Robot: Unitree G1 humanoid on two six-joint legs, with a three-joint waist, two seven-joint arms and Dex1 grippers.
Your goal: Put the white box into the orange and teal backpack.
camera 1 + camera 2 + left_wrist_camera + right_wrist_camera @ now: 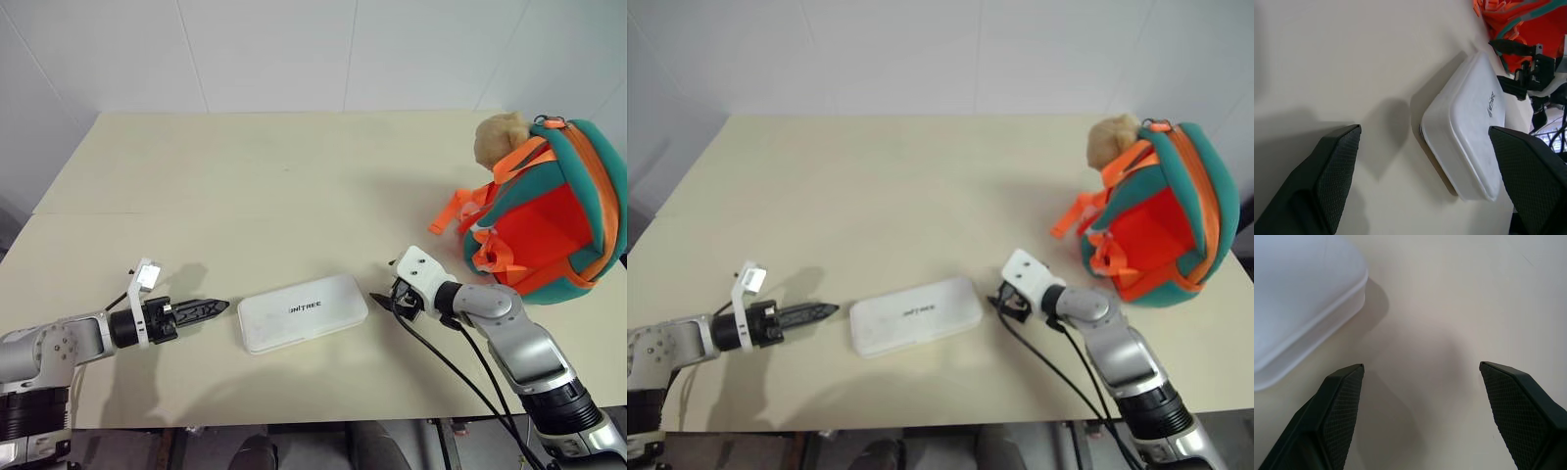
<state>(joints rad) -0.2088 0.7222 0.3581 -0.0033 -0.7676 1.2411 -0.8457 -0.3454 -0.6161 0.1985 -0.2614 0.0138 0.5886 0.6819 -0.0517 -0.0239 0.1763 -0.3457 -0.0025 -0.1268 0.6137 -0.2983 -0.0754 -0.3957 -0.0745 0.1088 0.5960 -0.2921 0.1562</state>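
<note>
While flat on the beige table point(245, 186), lay the white box point(303, 311) near the front edge, lettering up. At its nine o'clock, just short of its end, hovered the left gripper point(217, 307), spread wide and empty. At its three o'clock, close beside the other end, waited the right gripper point(384, 301), likewise wide open, gripping nothing. Farther off toward two o'clock stood the orange and teal backpack point(549, 211), orange interior gaping, tan plush toy point(502, 139) at its top.
</note>
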